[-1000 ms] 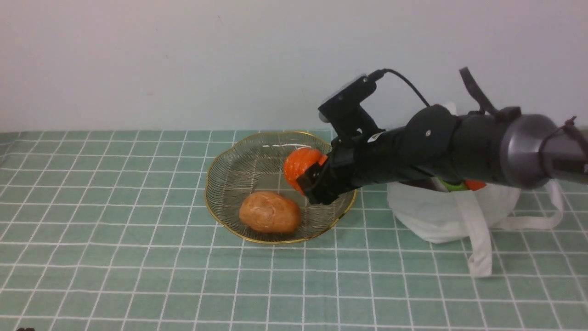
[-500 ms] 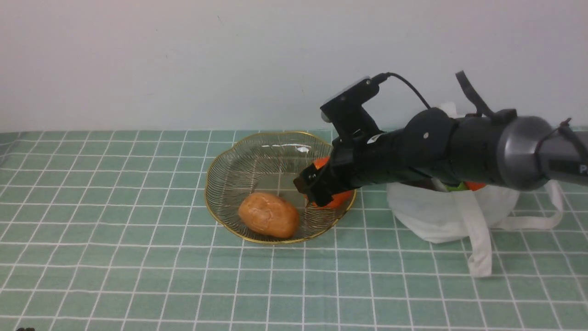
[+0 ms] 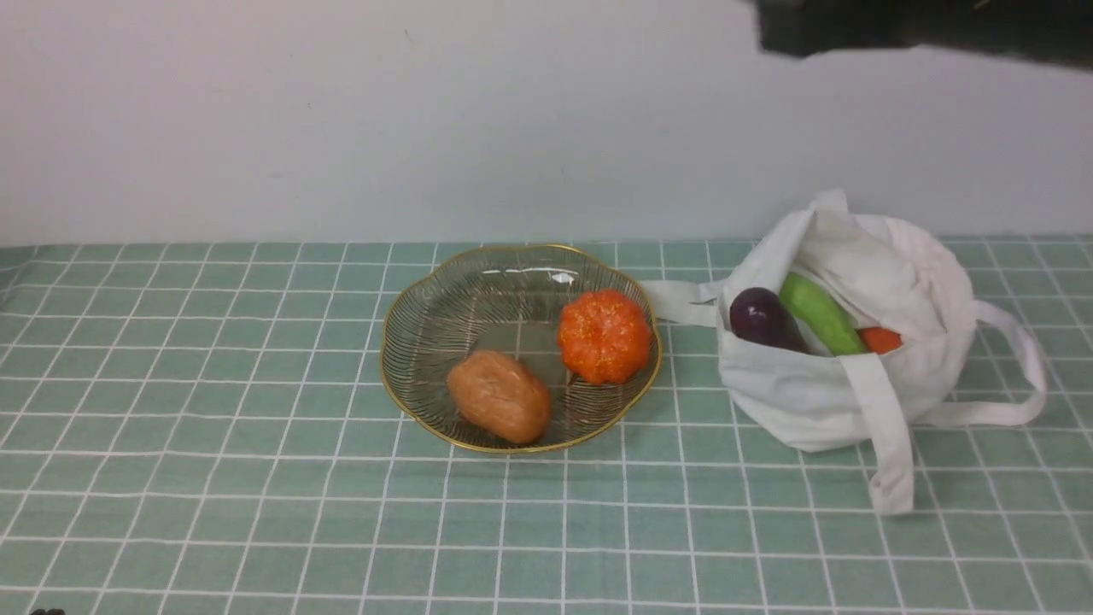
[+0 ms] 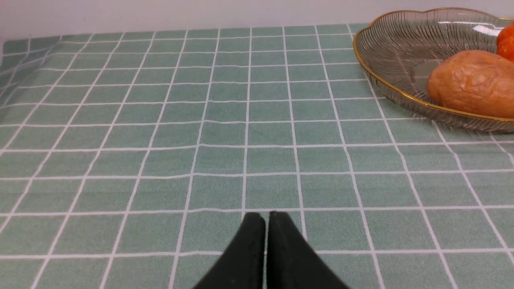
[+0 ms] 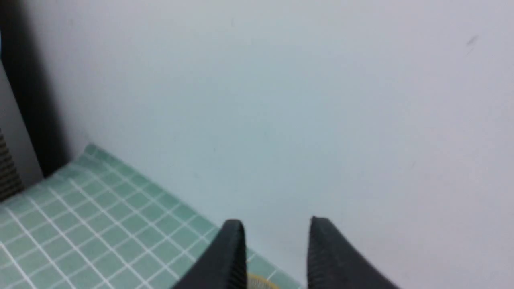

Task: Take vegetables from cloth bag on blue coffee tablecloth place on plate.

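Observation:
The glass plate (image 3: 427, 333) with a gold rim sits mid-table on the teal checked tablecloth (image 3: 213, 444). In it lie the brown potato (image 3: 499, 395) and the orange pumpkin (image 3: 604, 335). The white cloth bag (image 3: 854, 384) stands to its right, holding the purple eggplant (image 3: 760, 318), green cucumber (image 3: 820, 314) and a small orange-red vegetable (image 3: 879, 339). My right arm is raised to the top edge of the front view; its gripper (image 5: 275, 224) is open and empty, facing the wall. My left gripper (image 4: 267, 216) is shut and empty, low over the cloth, left of the plate (image 4: 373, 68) and potato (image 4: 470, 82).
The bag's long strap handles (image 3: 888, 444) trail on the cloth in front and to the right of the bag. A pale wall runs behind the table. A dark vertical edge (image 5: 24, 100) shows at one side of the right wrist view.
My right gripper let go of the pumpkin in the plate, then the arm rose up and away, nearly out of the front view. The potato shifted slightly. The bag's contents now show.

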Tool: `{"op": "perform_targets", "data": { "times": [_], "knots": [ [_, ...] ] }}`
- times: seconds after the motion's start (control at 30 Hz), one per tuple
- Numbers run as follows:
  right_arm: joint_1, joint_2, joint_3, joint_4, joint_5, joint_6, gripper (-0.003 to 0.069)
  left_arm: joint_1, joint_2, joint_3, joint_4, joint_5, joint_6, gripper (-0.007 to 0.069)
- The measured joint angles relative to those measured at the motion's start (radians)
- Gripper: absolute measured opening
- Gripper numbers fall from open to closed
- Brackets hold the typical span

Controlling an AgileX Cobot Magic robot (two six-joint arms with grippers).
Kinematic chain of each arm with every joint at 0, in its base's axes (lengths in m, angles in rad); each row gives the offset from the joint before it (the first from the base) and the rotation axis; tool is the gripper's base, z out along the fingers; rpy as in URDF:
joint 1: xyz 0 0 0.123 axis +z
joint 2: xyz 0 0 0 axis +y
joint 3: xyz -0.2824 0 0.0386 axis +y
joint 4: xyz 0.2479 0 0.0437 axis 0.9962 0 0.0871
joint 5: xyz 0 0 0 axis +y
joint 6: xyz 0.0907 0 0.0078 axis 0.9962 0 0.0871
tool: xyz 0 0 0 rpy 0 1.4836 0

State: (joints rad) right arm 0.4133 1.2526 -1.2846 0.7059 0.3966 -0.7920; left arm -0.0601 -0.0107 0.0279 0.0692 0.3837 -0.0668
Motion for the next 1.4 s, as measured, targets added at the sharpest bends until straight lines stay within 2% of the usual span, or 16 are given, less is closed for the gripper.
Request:
{"op": "perform_targets", "data": {
  "times": [0.03, 0.07, 0.2, 0.37, 0.57, 0.77, 0.93, 1.23, 1.4],
  "knots": [
    [-0.036, -0.082, 0.0, -0.013, 0.041, 0.008, 0.0056, 0.0, 0.0, 0.0, 0.0, 0.0, 0.0, -0.0008],
    [-0.057, -0.14, 0.0, -0.023, 0.072, 0.021, 0.0027, 0.0, 0.0, 0.0, 0.0, 0.0, 0.0, -0.0008],
    [-0.136, -0.289, 0.009, -0.057, 0.132, 0.092, -0.0008, 0.0, 0.0, 0.0, 0.0, 0.0, 0.0, -0.0008],
    [-0.216, -0.478, 0.098, -0.129, 0.15, 0.236, -0.0012, 0.0, 0.0, 0.0, 0.0, 0.0, 0.0, -0.0008],
    [-0.235, -0.607, 0.257, -0.143, 0.159, 0.36, -0.0012, 0.0, 0.0, 0.0, 0.0, 0.0, 0.0, -0.0008],
    [-0.235, -0.624, 0.36, -0.147, 0.174, 0.373, -0.0012, 0.0, 0.0, 0.0, 0.0, 0.0, 0.0, -0.0008],
    [-0.235, -0.624, 0.388, -0.201, 0.185, 0.341, -0.0012, 0.0, 0.0, 0.0, 0.0, 0.0, 0.0, -0.0008],
    [-0.236, -0.621, 0.389, -0.443, 0.133, 0.282, -0.0012, 0.0, 0.0, 0.0, 0.0, 0.0, 0.0, -0.0008],
    [-0.236, -0.628, 0.411, -0.581, 0.122, 0.359, -0.0012, 0.0, 0.0, 0.0, 0.0, 0.0, 0.0, -0.0008]
  ]
}}
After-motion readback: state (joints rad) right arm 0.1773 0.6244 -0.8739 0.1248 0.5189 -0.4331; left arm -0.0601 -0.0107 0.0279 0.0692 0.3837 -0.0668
